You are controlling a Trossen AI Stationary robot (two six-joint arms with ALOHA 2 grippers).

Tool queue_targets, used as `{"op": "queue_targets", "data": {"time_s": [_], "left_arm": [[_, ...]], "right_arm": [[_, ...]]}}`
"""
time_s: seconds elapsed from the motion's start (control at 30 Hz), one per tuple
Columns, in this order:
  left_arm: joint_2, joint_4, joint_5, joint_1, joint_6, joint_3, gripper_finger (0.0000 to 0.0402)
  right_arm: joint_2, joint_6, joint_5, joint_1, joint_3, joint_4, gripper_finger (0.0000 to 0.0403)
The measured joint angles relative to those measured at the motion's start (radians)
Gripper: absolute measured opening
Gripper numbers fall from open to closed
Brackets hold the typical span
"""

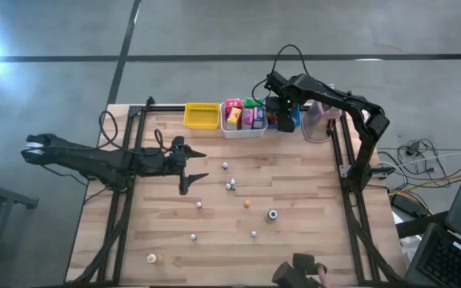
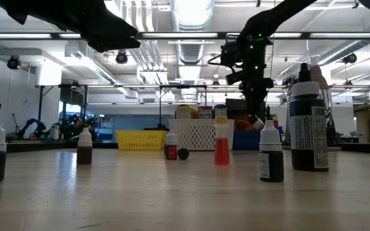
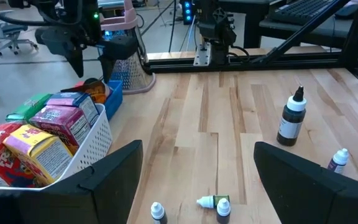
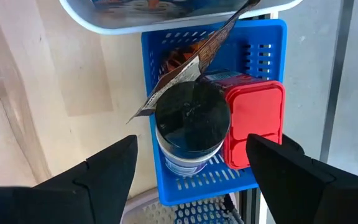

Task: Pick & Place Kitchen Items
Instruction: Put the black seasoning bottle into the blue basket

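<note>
Small dropper bottles lie scattered over the wooden table, among them a tall dark one [image 3: 291,118], an orange-red one [image 2: 221,144] and a toppled white-capped one [image 3: 213,201]. Coloured packets [image 3: 48,127] fill the white bin [image 1: 244,120]. The blue bin [image 4: 166,37] holds a round dark-lidded tub [image 4: 192,124], a red box [image 4: 253,124] and a brown packet [image 4: 188,59]. My right gripper [image 4: 191,180] hangs open above that bin, pointing down, its fingers to either side of the tub and above it. My left gripper [image 1: 201,165] waits open at the table's left, pointing level.
A yellow bin [image 1: 202,116] stands left of the white one along the far edge. A pink-grey mesh basket [image 1: 320,120] stands right of the blue bin. A person's hand [image 1: 320,274] with a dark object shows at the near edge. Bare wood lies between the scattered bottles.
</note>
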Motion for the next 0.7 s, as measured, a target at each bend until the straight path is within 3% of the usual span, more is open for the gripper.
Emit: {"op": "queue_targets", "data": {"time_s": [0.4, 0.7], "left_arm": [[0.000, -0.001, 0.000, 0.000, 0.000, 0.000, 0.0312], [0.000, -0.016, 0.000, 0.000, -0.002, 0.000, 0.0312]], "right_arm": [[0.057, 0.016, 0.012, 0.001, -0.002, 0.021, 0.0313], [0.079, 0.042, 0.025, -0.003, 0.012, 0.021, 0.0274]]}}
